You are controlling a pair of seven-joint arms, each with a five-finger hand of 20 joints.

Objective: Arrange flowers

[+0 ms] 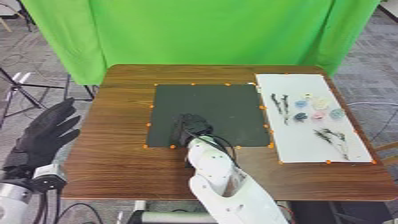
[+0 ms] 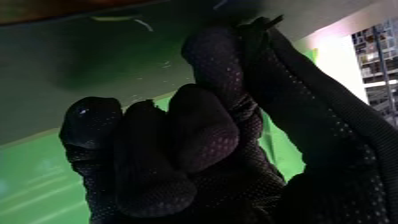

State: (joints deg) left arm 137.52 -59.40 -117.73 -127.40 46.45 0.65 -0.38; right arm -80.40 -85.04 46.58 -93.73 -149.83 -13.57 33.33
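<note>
A green curtain hangs beyond the far edge of the brown counter, and a black stand is on the floor to its left. Orange markers edge the dark mat, where the right robot hand is over the near part, its thumb and a finger pinching a thin dark sprig. The left robot hand, fingers extended, is beside the counter's left edge. Right of the mat, a white sheet carries small pastel flower heads, dark twigs and pale-tipped stems.

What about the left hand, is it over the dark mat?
No, the left hand is beside the left edge of the table.
</note>
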